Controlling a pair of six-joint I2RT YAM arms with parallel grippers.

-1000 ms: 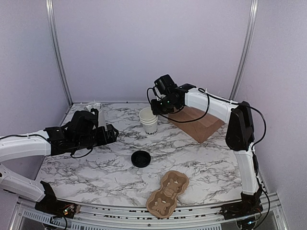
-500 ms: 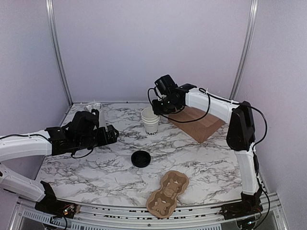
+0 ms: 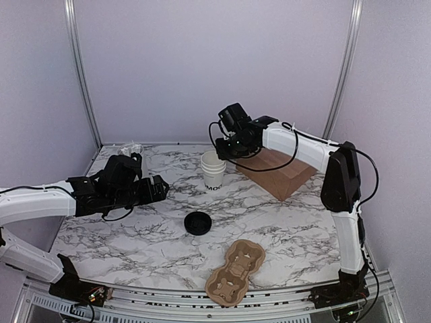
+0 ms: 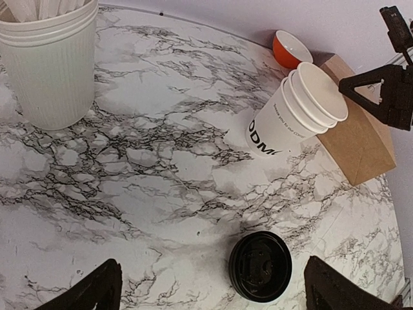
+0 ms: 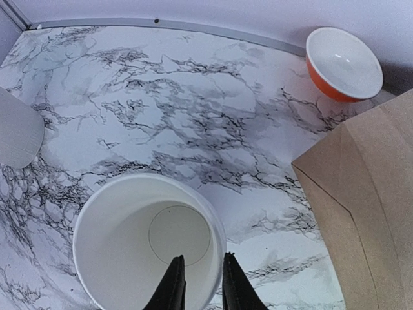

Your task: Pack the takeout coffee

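Since the black lid (image 4: 260, 266) lies loose on the tabletop (image 3: 283, 222), apart from the lettered coffee cup (image 3: 212, 171) standing by the paper bag (image 3: 279, 171), your right claw (image 5: 198, 284) straddles the cup's rim, prob. to steady it. It's barely parted, grip unclear. Your left claw (image 4: 213, 287) is wide open, empty, facing the lid.

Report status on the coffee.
Left gripper open, empty. Right gripper astride cup rim, grip unclear. Cup upright, lid off on table. Nothing between cup and bag.
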